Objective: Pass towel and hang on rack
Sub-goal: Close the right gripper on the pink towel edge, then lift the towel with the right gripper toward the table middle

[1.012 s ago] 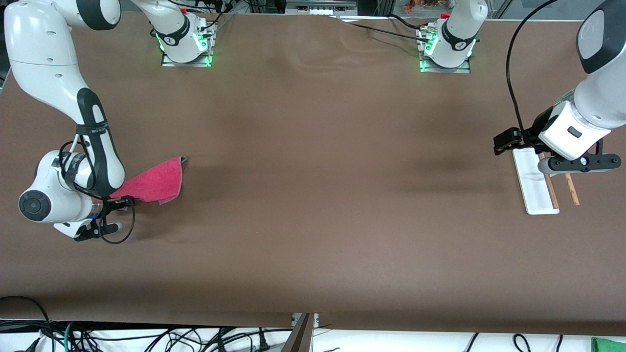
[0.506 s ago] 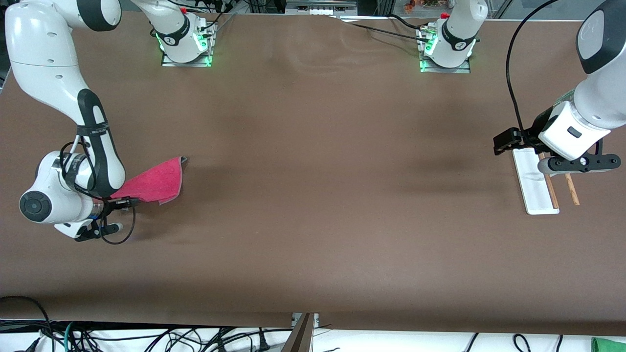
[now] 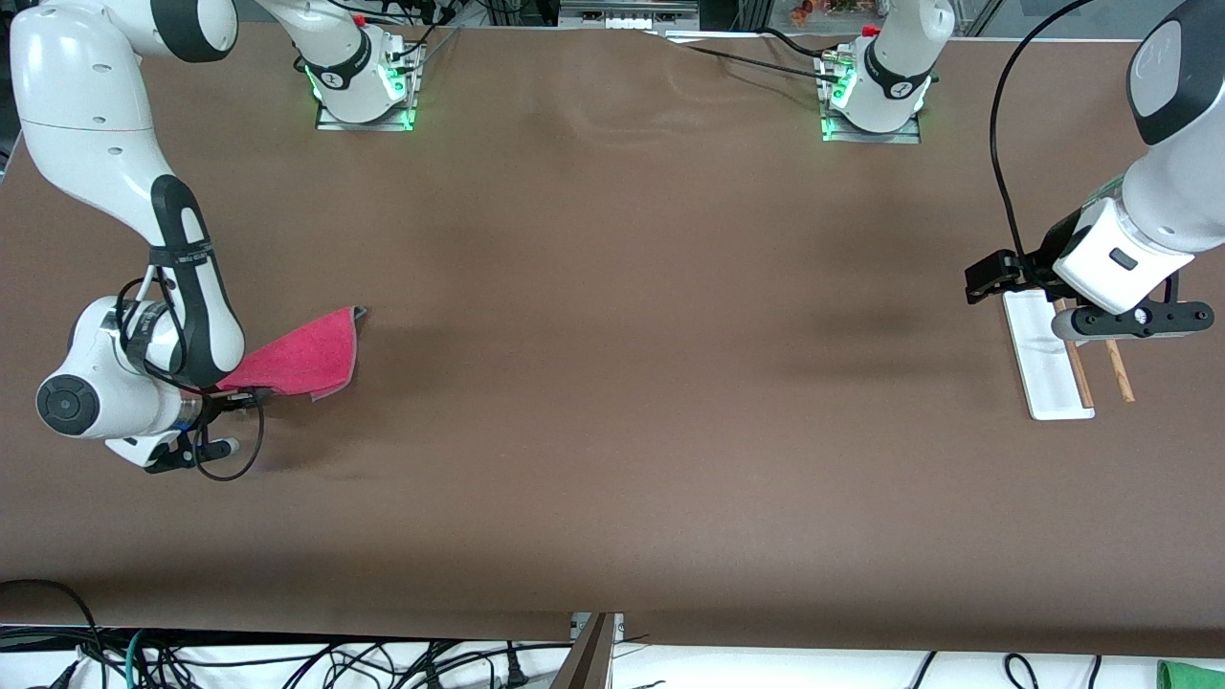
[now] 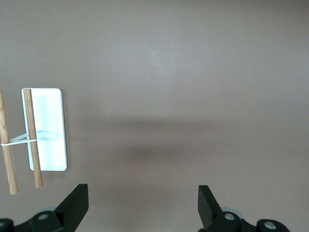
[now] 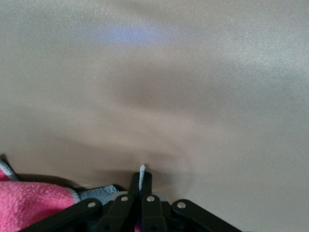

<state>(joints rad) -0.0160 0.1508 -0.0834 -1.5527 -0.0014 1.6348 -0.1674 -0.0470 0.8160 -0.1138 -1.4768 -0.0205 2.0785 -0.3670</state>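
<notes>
- Overall, little is changed from the earlier frames: the right gripper has closed, and the towel lies as before.
- The right gripper is held low at the right arm's end of the table, its fingers pressed together on a thin grey edge of the towel, as is shown in the right wrist view.
- The towel, pink-red with a grey border, is spread from the gripper toward the middle of the table, its free corner resting on the brown surface.
- The left gripper is unmoved, held in the air over the rack near the edge at the left arm's end of the table; this arm is waiting.
- Its fingers are seen spread wide apart in the left wrist view, with nothing between them.
- The rack is made up of a flat white base and two thin wooden rods joined by a thin crosspiece; no cloth is hung on it.
- No brand, label or readable writing can be made out on the towel or rack; small marks on the arms cannot be read.
</notes>
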